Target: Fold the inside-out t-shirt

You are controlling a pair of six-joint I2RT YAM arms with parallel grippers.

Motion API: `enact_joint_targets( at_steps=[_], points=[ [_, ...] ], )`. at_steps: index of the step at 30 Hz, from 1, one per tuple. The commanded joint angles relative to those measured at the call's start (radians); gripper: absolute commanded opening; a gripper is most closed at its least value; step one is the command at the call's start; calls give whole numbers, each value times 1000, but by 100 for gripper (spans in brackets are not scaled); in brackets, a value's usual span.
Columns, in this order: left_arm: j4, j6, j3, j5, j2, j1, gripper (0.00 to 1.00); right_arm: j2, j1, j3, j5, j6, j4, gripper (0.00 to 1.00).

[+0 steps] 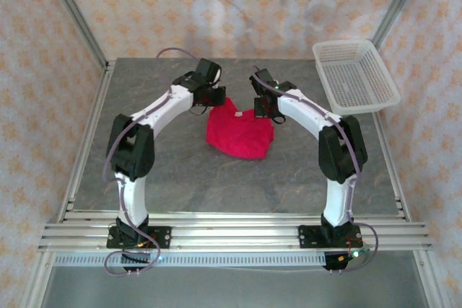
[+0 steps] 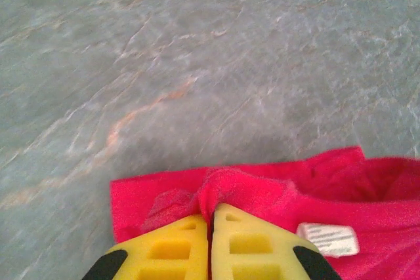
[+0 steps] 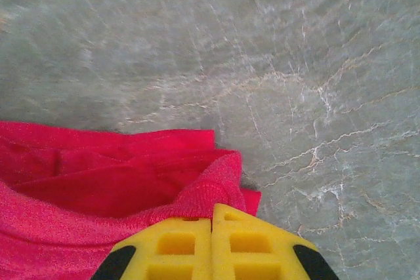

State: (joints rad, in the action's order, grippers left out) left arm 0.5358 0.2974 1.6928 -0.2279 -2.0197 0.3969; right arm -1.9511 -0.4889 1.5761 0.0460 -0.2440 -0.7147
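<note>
My left arm rises from its base, bends at the elbow and reaches forward and inward, so my left pincer (image 1: pixel 211 101) hangs over the table (image 1: pixel 166 171) well to the left of the white basket (image 1: pixel 354 77) and a little nearer than it, tips angled down. In the left wrist view its yellow fingers (image 2: pixel 172 248) are pressed together, with a raised ridge of the red t-shirt (image 1: pixel 240 133) nipped at their tips (image 2: pixel 211 218). The t-shirt lies as a rumpled heap to the left of the basket and nearer to my bases than it. It is about as wide as it is deep, so I cannot tell a clear long axis. Its far edge spans between my two pincers, and the pale tag (image 2: pixel 328 239) sits at that far edge, so the neck end points away from my bases. My right arm mirrors the left. My right pincer (image 1: pixel 264 108) is just left of the basket's near corner, fingers together (image 3: pixel 212 211), clamped on the cloth's ribbed edge (image 3: pixel 98 188).
</note>
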Motion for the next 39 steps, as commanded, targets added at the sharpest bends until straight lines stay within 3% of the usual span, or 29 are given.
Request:
enact_joint_targets(
  at_steps=[1, 4, 7, 8, 10, 12, 14, 17, 19, 22, 24, 29, 34, 39],
  points=[
    [39, 8, 63, 30, -128, -12, 8, -68, 28, -14, 34, -37, 37, 0],
    [34, 17, 108, 7, -199, -33, 12, -134, 43, 45, 55, -51, 17, 0],
    [44, 14, 130, 30, -201, -44, 43, -154, 46, 96, 33, -49, -28, 6],
    [52, 14, 135, 33, -189, -53, 57, -141, 44, 96, 26, -51, -34, 16],
    [72, 10, 139, 48, -143, -62, 68, -102, 45, 100, 30, -65, -73, 31],
    [94, 12, 125, 80, -71, -63, 69, -46, 43, 92, 53, -89, -123, 45],
    [110, 30, 93, 97, 2, -55, 70, 15, 40, 65, 49, -131, -156, 49],
    [71, 71, -35, 95, 154, -28, 70, 138, 27, -90, -133, -246, -30, 48],
    [-36, 138, -173, 1, 242, -19, 70, 214, 17, -236, -300, -379, 171, 41],
    [-265, 298, -387, -165, 322, -12, 68, 271, 6, -425, -412, -577, 446, 33],
    [-384, 362, -469, -215, 317, 4, 67, 245, 7, -462, -403, -624, 471, 29],
    [-478, 398, -511, -248, 197, 18, 67, 109, 14, -456, -282, -568, 366, 25],
    [-487, 391, -529, -218, 123, -17, 68, 28, 23, -449, -253, -534, 352, 24],
    [-420, 343, -514, -193, 171, -20, 70, 36, 20, -392, -202, -448, 277, 24]
  ],
)
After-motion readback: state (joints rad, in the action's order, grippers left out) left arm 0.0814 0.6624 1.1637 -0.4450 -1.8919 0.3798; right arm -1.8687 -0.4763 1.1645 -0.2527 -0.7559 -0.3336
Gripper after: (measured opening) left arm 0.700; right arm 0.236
